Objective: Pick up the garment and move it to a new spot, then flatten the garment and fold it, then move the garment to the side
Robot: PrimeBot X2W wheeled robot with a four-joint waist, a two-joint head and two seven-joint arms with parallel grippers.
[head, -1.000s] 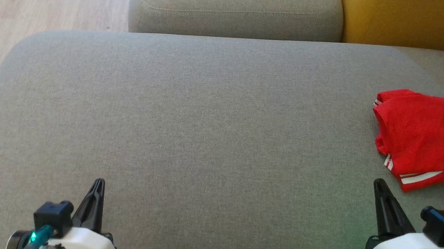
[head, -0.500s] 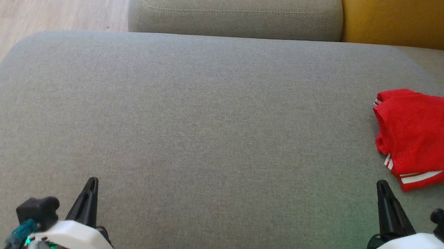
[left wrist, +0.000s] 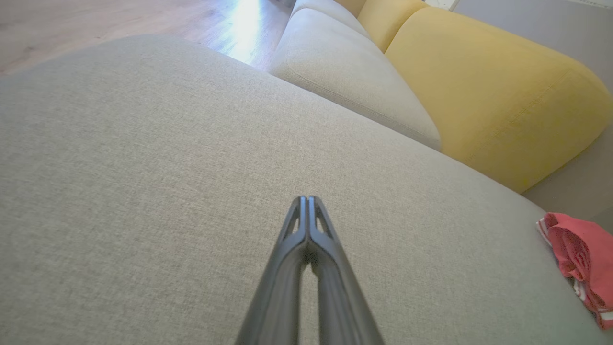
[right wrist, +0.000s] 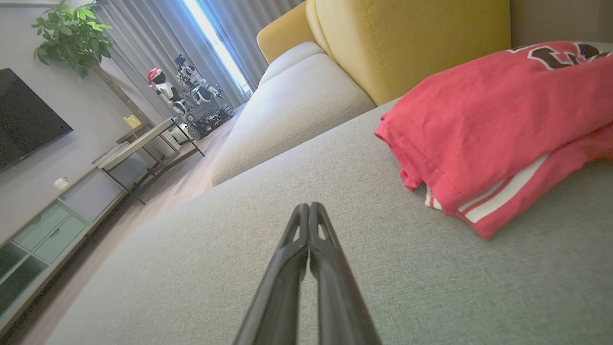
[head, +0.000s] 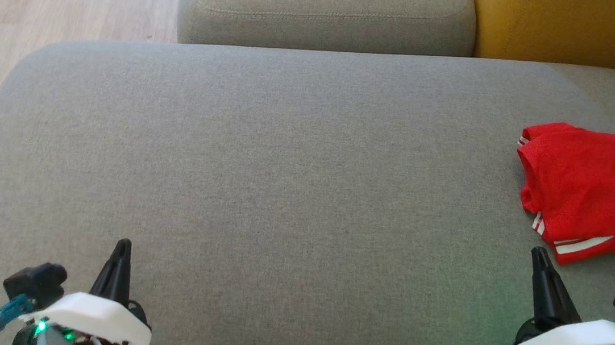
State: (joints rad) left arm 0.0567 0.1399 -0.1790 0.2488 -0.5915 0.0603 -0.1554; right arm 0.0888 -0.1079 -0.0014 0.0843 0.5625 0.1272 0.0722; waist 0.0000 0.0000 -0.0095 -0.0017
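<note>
**Head view.** The folded red garment (head: 586, 184) lies at the right edge of the grey seat cushion (head: 285, 164). The left gripper (head: 122, 243) and right gripper (head: 540, 253) are at its near edge, the right one just short of the garment.

**Left wrist view.** The left fingers are pressed together and empty, with the garment well apart at far right.

**Right wrist view.** The right fingers meet at the tips and grip nothing. The garment lies near, ahead and rightward, before a yellow backrest (right wrist: 407, 43).
</note>
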